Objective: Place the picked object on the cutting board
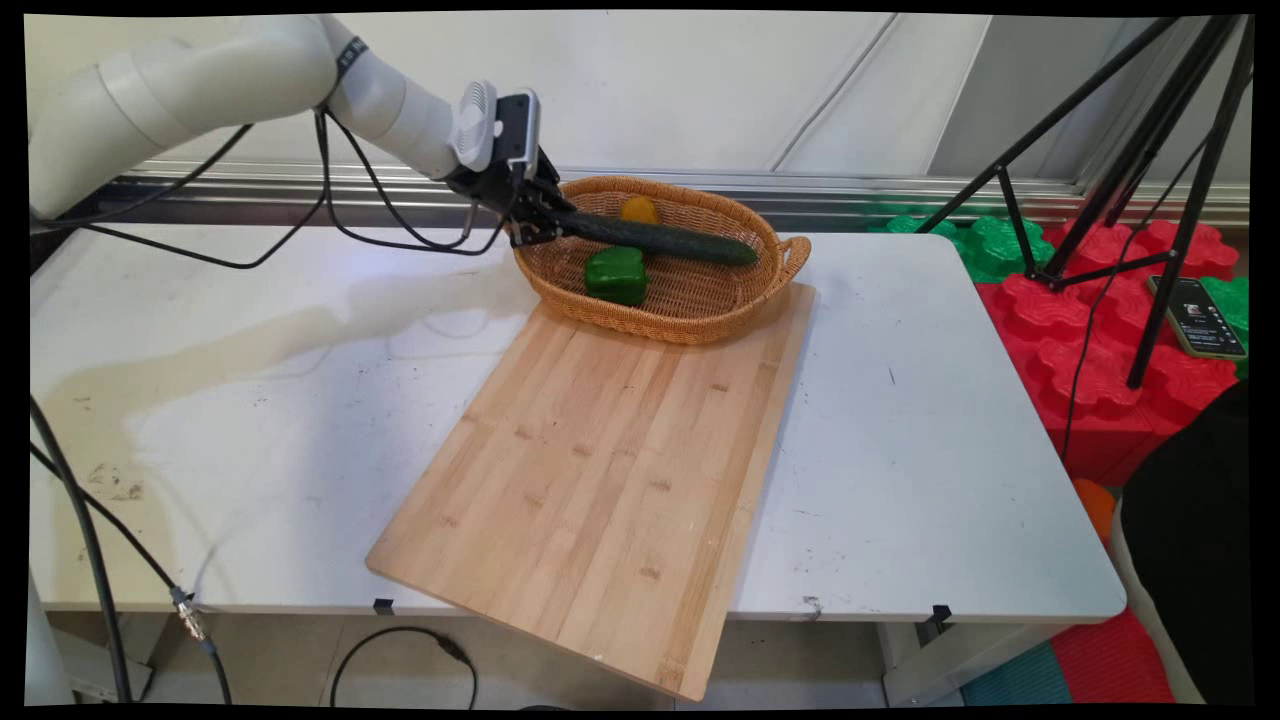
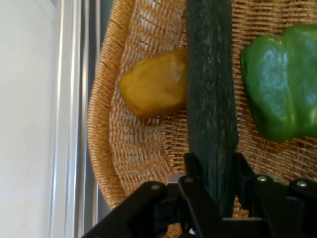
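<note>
The pincer (image 1: 535, 222) sits at the wicker basket's left rim, jaws narrowed onto the near end of a dark green cucumber (image 1: 660, 240), gripping it w/ one finger on each side. The hand view shows this clearly: both black fingers (image 2: 194, 171) press the cucumber's (image 2: 210, 99) sides, approx. at its end, and the rest of it runs straight out away from the pincer (image 2: 214, 171) over the basket.

Going left to right in the main view: the arm w/ its hanging black cables comes in from upper left; then the pincer; then the basket (image 1: 690, 315), w/ the cucumber stretching out from the pincer across the basket, its far end near the right-hand rim. A green bell pepper (image 1: 617, 275) lies in the basket below and right of the pincer, just beside the cucumber. A yellow item (image 1: 639, 209) lies beyond the cucumber, partly hidden by it. A wooden cutting board (image 1: 600, 480) lies on the white table (image 1: 240, 420), reaching from the basket toward the near edge; the basket's near side rests on it.

Hand view only: the weave of the basket (image 2: 124, 144) close up, the yellow item (image 2: 153, 89) touching the cucumber's side, the pepper (image 2: 282, 79) on the opposite side. Main view only: board, table, and a phone (image 1: 1197, 317) on red foam blocks (image 1: 1080, 380) far right, by black tripod legs (image 1: 1150, 200).
</note>
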`<state>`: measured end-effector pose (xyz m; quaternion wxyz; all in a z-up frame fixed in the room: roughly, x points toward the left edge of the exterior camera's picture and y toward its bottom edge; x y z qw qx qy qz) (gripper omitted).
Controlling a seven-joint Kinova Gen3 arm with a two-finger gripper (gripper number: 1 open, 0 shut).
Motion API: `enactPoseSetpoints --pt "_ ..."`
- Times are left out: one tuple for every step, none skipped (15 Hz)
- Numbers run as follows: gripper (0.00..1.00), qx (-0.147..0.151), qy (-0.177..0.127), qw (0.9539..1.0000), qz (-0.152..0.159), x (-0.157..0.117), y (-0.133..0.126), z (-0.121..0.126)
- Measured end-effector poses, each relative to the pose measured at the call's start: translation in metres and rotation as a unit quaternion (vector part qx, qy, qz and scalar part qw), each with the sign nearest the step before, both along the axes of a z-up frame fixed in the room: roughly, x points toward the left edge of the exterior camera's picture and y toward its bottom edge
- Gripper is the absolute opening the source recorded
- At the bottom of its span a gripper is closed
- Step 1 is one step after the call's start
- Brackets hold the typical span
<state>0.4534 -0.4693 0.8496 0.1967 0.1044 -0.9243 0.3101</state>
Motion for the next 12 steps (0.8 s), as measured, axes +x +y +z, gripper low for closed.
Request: enactPoseSetpoints --pt "0.0 -0.002 0.005 1.0 0.001 0.002 0.003 0.004" --pt "0.0 -0.004 0.01 0.9999 0.003 0.006 0.007 0.009" --pt "0.0 -0.005 0.018 0.9998 0.007 0.009 0.011 0.014" --pt "0.0 -0.005 0.025 0.9996 0.012 0.013 0.015 0.019" --pt "0.0 -0.004 0.035 0.9992 0.018 0.017 0.02 0.024" --pt "0.0 -0.001 0.044 0.9987 0.024 0.022 0.025 0.029" --pt "0.0 0.001 0.053 0.9982 0.029 0.026 0.03 0.034" --pt "0.0 0.004 0.063 0.9974 0.035 0.031 0.036 0.038" --pt "0.0 0.008 0.074 0.9964 0.041 0.035 0.041 0.043" --pt "0.0 0.013 0.086 0.9952 0.045 0.039 0.047 0.047" --pt "0.0 0.016 0.093 0.9943 0.049 0.041 0.05 0.05" --pt "0.0 0.021 0.106 0.9927 0.053 0.044 0.055 0.055"
